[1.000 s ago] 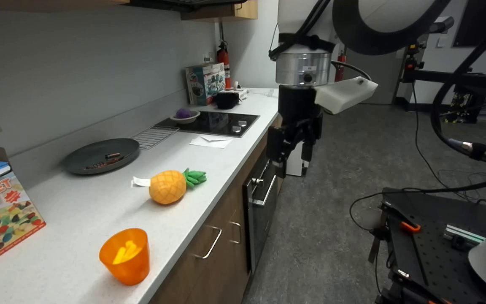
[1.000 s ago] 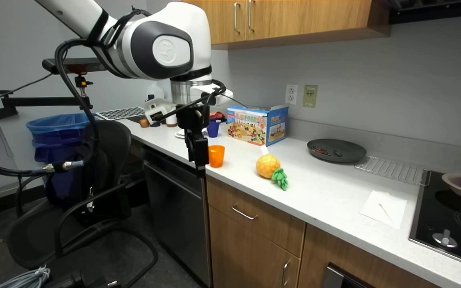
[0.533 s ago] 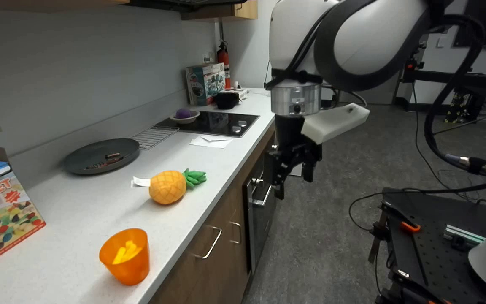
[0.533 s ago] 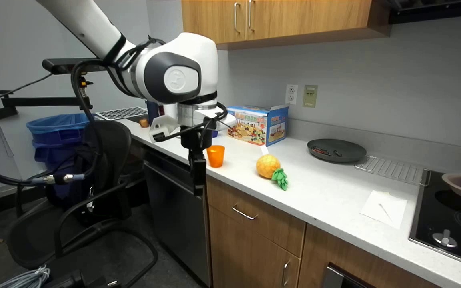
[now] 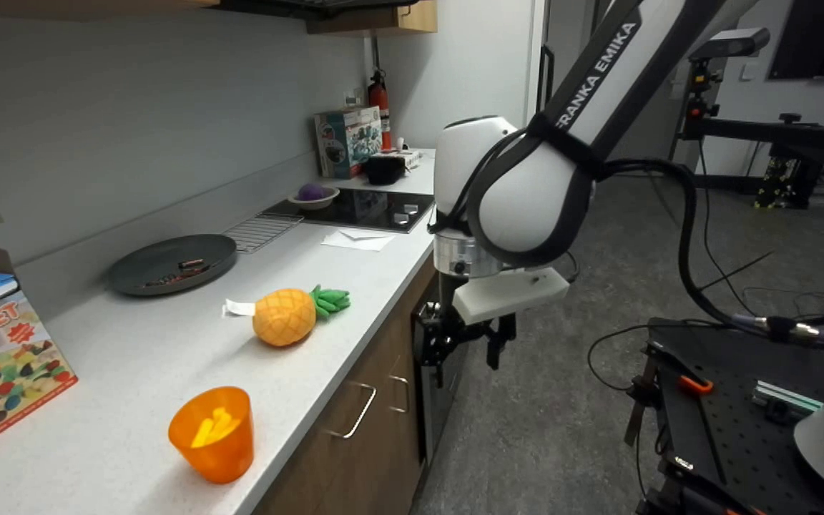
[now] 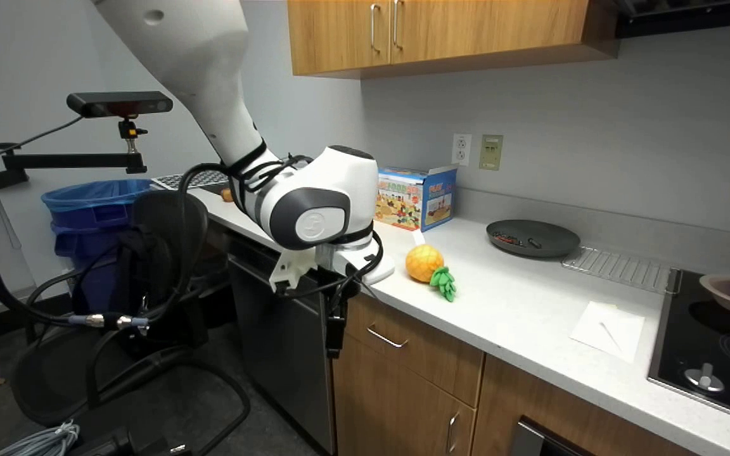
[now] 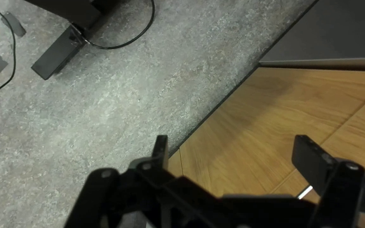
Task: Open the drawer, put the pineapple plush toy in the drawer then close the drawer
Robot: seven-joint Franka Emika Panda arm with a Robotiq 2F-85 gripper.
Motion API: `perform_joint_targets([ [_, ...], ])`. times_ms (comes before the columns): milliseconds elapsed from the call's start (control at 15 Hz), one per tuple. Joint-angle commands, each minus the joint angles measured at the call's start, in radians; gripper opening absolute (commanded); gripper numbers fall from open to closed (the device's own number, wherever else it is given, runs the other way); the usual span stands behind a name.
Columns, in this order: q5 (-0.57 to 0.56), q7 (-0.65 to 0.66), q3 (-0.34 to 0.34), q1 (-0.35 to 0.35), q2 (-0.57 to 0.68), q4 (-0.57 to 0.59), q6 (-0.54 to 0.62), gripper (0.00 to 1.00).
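Observation:
The drawer (image 6: 431, 360), brown wood with a slim silver bar handle (image 6: 387, 337), sits flush in the cabinet below the counter. On the counter above it lies the pineapple plush toy (image 5: 285, 317), orange with a green leafy tuft, tuft towards the front edge; both exterior views show it. My black gripper (image 5: 466, 373) hangs pointing down in front of the cabinet, lower than the countertop and apart from the handle. In the wrist view its fingers (image 7: 310, 163) stand wide apart with nothing between them. A short piece of the handle (image 7: 305, 192) shows beside one finger; the rest is hidden.
An orange cup (image 5: 213, 433) stands near the counter edge; the arm hides it in an exterior view. Behind are a dark pan (image 6: 533, 238), a wire rack (image 6: 621, 269) and a toy box (image 6: 417, 196). A black-fronted appliance (image 6: 282, 345) adjoins the drawer.
My arm has come down and moved towards the cabinet, bringing the gripper from about counter height to below it, nearer the drawer handle. The toy and drawer have not moved.

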Motion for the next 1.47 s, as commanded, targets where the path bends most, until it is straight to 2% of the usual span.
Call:
perform_joint_targets([
  [0,0.125,-0.001,-0.006,0.019,0.137,0.097,0.099,1.00],
  [133,0.173,0.002,-0.005,0.019,0.175,0.126,0.142,1.00],
  [200,0.138,-0.013,-0.023,0.030,0.123,0.077,0.104,1.00],
  [533,0.143,-0.015,-0.026,0.032,0.139,0.085,0.109,1.00],
  [933,0.147,0.010,-0.036,0.065,0.202,0.091,0.183,1.00],
  [1400,0.181,0.057,-0.035,0.081,0.287,0.123,0.340,1.00],
])
